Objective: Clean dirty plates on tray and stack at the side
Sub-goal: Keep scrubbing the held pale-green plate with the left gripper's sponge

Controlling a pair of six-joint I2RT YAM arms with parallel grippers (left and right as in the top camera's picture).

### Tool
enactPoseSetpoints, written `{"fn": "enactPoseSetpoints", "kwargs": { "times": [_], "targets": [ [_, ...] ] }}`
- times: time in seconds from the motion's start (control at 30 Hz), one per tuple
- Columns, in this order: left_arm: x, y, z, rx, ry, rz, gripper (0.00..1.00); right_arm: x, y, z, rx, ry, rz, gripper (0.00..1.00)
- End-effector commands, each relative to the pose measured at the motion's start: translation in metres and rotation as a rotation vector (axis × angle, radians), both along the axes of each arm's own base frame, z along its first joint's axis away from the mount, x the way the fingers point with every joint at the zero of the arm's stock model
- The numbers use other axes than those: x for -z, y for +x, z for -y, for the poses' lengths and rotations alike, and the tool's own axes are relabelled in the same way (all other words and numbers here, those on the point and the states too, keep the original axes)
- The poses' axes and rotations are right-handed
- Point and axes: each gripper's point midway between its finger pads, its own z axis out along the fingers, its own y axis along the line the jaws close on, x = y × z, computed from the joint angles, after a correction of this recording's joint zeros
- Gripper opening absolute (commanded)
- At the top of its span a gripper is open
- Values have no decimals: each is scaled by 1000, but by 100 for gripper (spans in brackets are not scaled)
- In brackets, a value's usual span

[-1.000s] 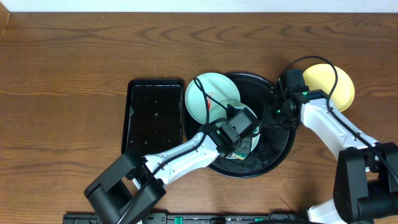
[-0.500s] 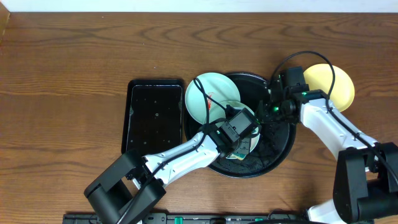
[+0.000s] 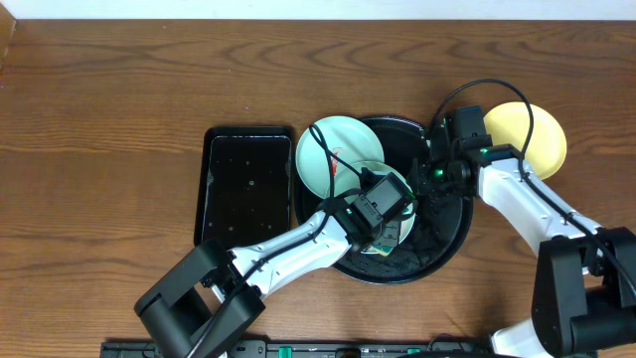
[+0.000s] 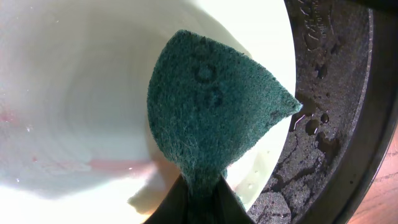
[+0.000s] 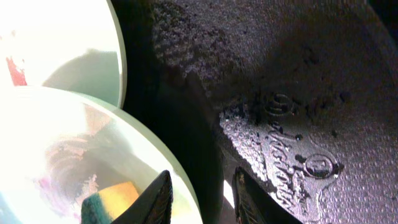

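A pale mint plate [image 3: 397,181] lies in the round black tray [image 3: 447,224]. My left gripper [image 3: 391,231] is shut on a green sponge [image 4: 211,106], which is pressed onto that plate [image 4: 74,93] beside a faint red smear [image 4: 118,165]. My right gripper [image 3: 429,179] is open and straddles the plate's right rim [image 5: 62,155]. One finger [image 5: 155,199] is over the plate and the other [image 5: 249,199] is over the wet tray floor [image 5: 280,93]. A second mint plate [image 3: 333,154] with a red smear [image 5: 15,71] leans on the tray's left rim. A yellow plate [image 3: 532,134] lies on the table to the right.
A rectangular black tray [image 3: 248,184] lies just left of the round one. Bare wooden table [image 3: 119,99] surrounds everything. Both arms cross over the round tray, with their cables above it.
My right gripper has shifted slightly left onto the plate's rim and its jaws have narrowed. The left gripper and sponge have stayed put.
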Motion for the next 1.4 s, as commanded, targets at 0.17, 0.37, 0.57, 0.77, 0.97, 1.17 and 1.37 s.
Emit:
{"fn": "enactPoseSetpoints", "kwargs": {
  "times": [0.17, 0.37, 0.57, 0.77, 0.97, 1.17, 1.37],
  "targets": [
    [4, 1, -6, -19, 20, -1, 7, 19, -19, -4, -31, 14, -15, 29],
    [4, 1, -6, -19, 20, -1, 7, 26, -28, -5, -37, 23, -37, 10],
    [2, 12, -13, -53, 55, 58, 7, 24, -31, -11, -51, 57, -49, 1],
    [-3, 33, -25, -119, 114, 170, 8, 25, -34, -10, -50, 54, -62, 1],
    [-1, 39, -37, -183, 152, 187, 7, 28, -40, -5, -41, 28, -90, 1],
    [-3, 54, -56, -245, 185, 212, 7, 34, -55, 6, -27, -31, -151, 1],
    [-23, 66, -58, -281, 142, 240, 7, 39, -67, 17, -5, -91, -206, 1]
  ]
}}
